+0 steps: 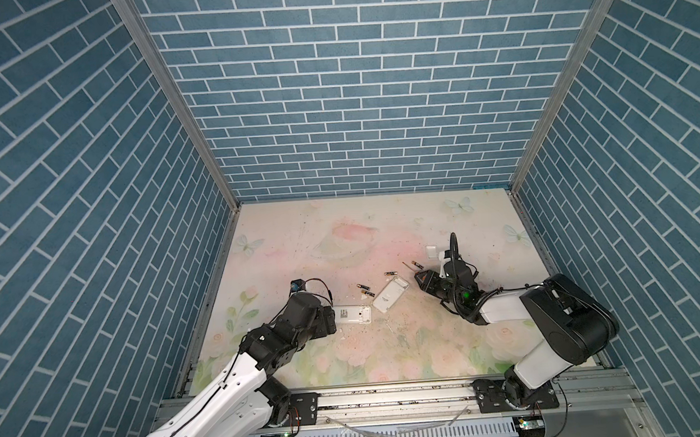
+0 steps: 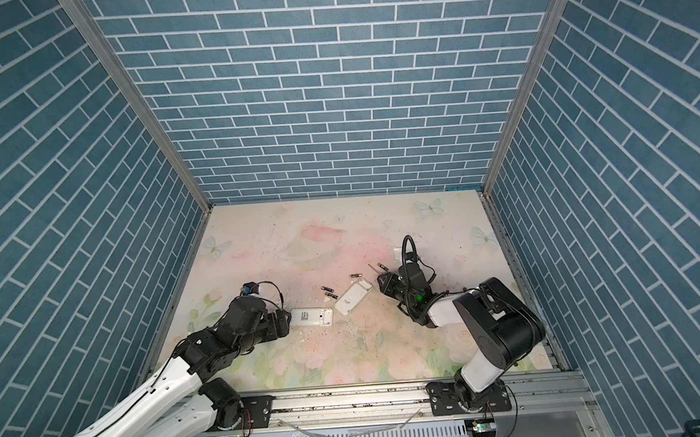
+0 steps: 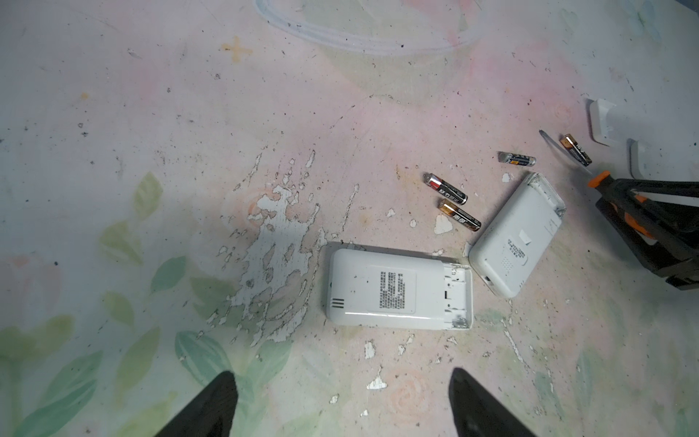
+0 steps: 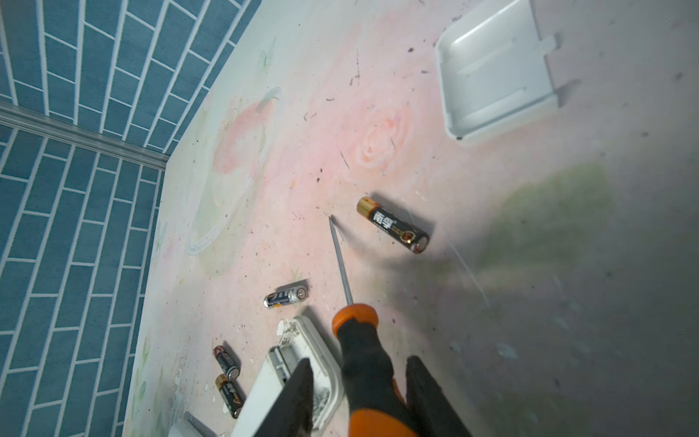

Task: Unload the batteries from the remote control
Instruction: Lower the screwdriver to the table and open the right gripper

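**Four batteries loose on the bench, screwdriver between a parted right claw**

All four batteries lie on the flower-printed bench (image 1: 299,239). The paired batteries (image 3: 446,188) sit side by side, nearly parallel, just beyond the spot where the left remote (image 3: 397,289) and the right remote (image 3: 518,234) almost meet. Both remotes lie back-up with their battery bays uncovered. The left one lies square to the bench front and the right one lies at a slant.

The middle battery (image 3: 517,159) lies alone near the right remote's far end. The far battery (image 4: 393,224) lies farther toward the right arm.

The right claw (image 4: 358,360) has its fingers parted, with the handle of the screwdriver (image 4: 354,316) between them. On one side there is a clear gap, and the right remote shows through it. Whether the handle leans on the other finger cannot be told. The thin shaft points out over the bench, between the middle battery and the far battery, and its tip is just beside the far one.

The left claw (image 3: 342,374) is spread wide and holds nothing. It hangs well above the bench, just short of the left remote's closed end.

The right remote lies between the paired batteries and the right claw. A white cover (image 4: 495,72) rests inner side up beyond the far battery, well apart from both remotes. In a top view the right arm's cable loop (image 1: 452,244) rises just beside it. Worn, flaked print (image 3: 272,242) marks the bench beside the left remote.
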